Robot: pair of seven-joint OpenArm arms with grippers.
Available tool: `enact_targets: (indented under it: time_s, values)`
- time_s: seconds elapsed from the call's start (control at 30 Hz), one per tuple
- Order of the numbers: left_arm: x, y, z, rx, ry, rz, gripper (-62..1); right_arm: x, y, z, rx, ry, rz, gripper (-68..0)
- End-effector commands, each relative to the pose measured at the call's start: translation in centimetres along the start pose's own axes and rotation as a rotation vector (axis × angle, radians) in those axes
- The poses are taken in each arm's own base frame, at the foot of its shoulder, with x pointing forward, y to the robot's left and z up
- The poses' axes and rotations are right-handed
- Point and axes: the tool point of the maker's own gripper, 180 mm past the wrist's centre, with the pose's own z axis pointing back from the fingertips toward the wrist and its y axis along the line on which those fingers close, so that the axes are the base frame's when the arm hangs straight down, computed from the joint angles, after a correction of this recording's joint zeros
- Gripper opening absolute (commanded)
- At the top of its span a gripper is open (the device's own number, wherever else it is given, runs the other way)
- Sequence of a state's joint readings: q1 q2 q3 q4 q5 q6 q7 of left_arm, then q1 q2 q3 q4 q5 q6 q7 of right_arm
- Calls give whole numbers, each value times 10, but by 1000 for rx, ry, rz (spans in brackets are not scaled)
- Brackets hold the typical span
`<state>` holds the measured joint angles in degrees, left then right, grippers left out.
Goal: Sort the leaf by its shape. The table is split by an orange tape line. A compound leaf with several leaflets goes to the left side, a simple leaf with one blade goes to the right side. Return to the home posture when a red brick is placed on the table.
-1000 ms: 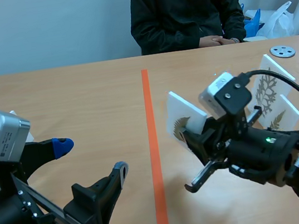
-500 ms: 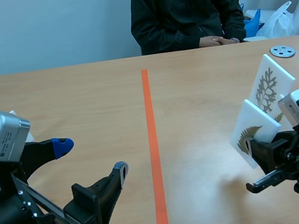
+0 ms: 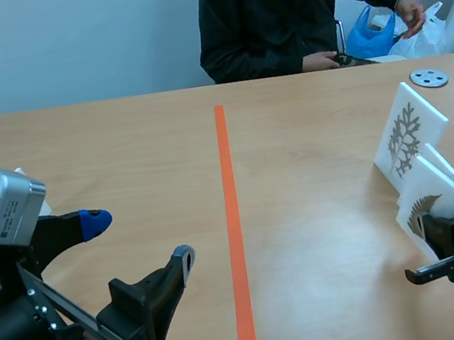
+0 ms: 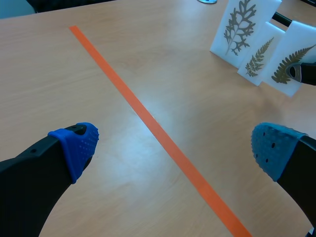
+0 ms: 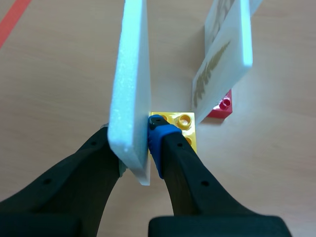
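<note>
My right gripper (image 5: 134, 148) is shut on a white card (image 5: 131, 89) seen edge-on, above a yellow brick (image 5: 185, 129) at its foot. In the scene view this fern-leaf card (image 3: 425, 190) stands at the far right in the right gripper (image 3: 433, 233). Beside it are a smaller fern card (image 5: 224, 64) on a red brick base (image 5: 220, 108) and a tall card with a lobed compound leaf (image 3: 408, 134). The left wrist view shows the tall card (image 4: 240, 29), the small card (image 4: 259, 57) and the held card (image 4: 292, 61). My left gripper (image 3: 139, 237) hangs open left of the orange tape line (image 3: 233, 220).
A person sits across the table, one hand (image 3: 409, 13) at a blue bag (image 3: 377, 32). A grey disc (image 3: 429, 78) lies at the far right. The left gripper (image 4: 173, 148) has bare wood and tape under it.
The right arm carried the fern card from near the tape line to the far right and set it low beside the other cards. The person's arm rose toward the bag. The left arm stayed put.
</note>
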<state>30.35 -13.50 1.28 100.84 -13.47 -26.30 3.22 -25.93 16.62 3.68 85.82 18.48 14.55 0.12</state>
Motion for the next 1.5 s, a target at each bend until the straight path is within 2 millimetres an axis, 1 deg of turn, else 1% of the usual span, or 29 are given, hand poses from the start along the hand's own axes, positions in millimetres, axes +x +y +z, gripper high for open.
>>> enact_targets:
  time_s: [0.0,0.27,0.37,0.47,0.6,0.7,0.8,0.93,0.97,1.07,1.1,1.23,1.47]
  values:
    - [9,-1,1,-1,-30,-2,14,5,-6,-6,-11,-25,-9,-638]
    - [10,-1,0,-1,-33,-3,14,-3,-21,-21,-47,-32,-35,-638]
    - [10,-1,0,-1,-33,-3,14,-10,-24,-27,-57,-17,-54,-638]
    - [10,-1,0,-1,-33,-3,14,-21,-25,-28,-64,10,-62,-638]
    - [12,0,0,-1,-43,-5,14,-24,-26,-28,-66,16,-63,-635]
    - [12,0,0,-1,-42,-5,14,-25,-26,-27,-65,21,-56,-581]
    - [12,0,0,-1,-43,-5,14,-25,-26,-27,-65,20,-56,-545]
    - [12,0,0,-1,-43,-5,14,-25,-25,-27,-62,19,-56,-543]
    - [12,0,0,-1,-43,-5,14,-25,-25,-27,-62,19,-56,-533]
    - [12,0,0,-1,-43,-5,14,-21,-27,-27,-67,7,-55,-464]
    - [12,0,0,-1,-42,-5,14,-21,-28,-26,-70,7,-55,-457]
    - [12,0,0,-1,-43,-5,14,-15,-32,-26,-77,-5,-53,-457]
    - [13,0,0,-1,-48,-5,14,4,-35,-21,-83,-35,-31,-457]
